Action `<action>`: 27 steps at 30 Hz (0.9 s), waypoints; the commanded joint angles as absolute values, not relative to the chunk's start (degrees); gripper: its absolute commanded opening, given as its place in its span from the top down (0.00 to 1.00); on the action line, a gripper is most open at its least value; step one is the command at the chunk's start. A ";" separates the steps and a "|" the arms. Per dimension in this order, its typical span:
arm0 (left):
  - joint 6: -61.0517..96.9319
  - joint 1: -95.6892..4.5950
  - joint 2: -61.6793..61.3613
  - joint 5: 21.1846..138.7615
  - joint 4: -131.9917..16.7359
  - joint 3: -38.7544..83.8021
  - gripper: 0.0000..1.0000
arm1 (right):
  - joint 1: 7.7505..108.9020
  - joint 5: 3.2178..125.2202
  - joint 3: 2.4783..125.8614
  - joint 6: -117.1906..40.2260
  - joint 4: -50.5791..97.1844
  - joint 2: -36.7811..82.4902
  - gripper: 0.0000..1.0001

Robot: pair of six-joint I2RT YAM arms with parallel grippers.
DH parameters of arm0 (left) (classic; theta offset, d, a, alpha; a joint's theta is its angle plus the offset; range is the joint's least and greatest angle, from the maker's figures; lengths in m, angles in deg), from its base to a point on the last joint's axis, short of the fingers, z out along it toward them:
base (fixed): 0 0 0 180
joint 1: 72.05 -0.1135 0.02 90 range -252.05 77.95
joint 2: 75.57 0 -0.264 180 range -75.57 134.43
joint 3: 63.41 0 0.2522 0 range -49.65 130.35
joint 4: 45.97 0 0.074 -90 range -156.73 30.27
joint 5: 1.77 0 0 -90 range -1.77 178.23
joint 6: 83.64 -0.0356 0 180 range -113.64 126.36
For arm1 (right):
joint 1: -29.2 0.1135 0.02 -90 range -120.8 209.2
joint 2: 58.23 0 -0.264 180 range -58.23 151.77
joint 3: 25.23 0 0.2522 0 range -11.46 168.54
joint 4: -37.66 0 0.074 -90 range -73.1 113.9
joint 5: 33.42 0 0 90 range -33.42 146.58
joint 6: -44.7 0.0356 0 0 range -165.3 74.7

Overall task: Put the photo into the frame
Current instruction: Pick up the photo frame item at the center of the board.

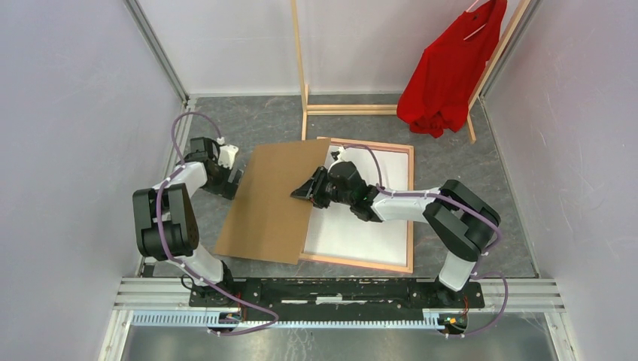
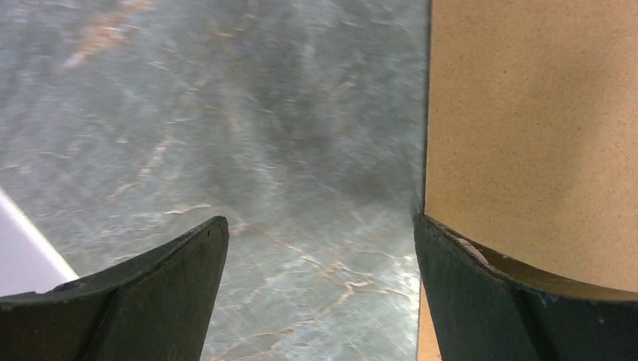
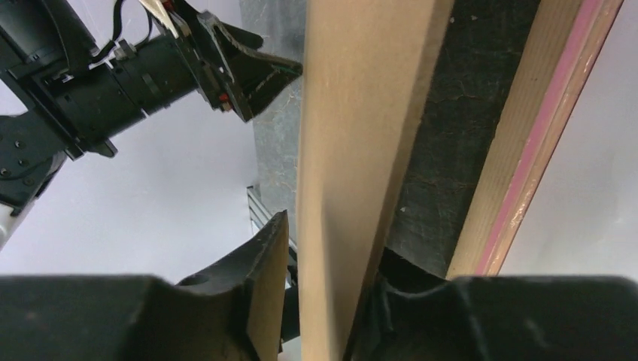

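The frame (image 1: 411,210) lies back up on the table, light wood edges with a pink lip (image 3: 527,150). A white sheet (image 1: 361,226) fills its inside; no sea print shows. The brown backing board (image 1: 271,203) lies askew over the frame's left side, its right edge raised. My right gripper (image 1: 301,192) is closing on that edge; the board (image 3: 361,113) runs between the fingers (image 3: 331,241). My left gripper (image 1: 233,180) is open at the board's left edge. In the left wrist view (image 2: 320,226), its right finger meets the board (image 2: 534,128).
A bare-wood clothes rack (image 1: 301,60) stands at the back with a red garment (image 1: 448,68) hanging at the right. Grey marbled tabletop (image 2: 226,113) lies under the left gripper. White walls enclose the table. The left arm (image 3: 150,68) shows in the right wrist view.
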State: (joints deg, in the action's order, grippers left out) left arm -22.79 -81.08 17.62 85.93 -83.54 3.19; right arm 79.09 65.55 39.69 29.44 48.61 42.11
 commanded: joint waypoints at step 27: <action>-76.02 -79.35 -37.48 37.72 -128.99 17.42 0.00 | 66.09 65.74 56.29 47.59 37.35 27.60 1.00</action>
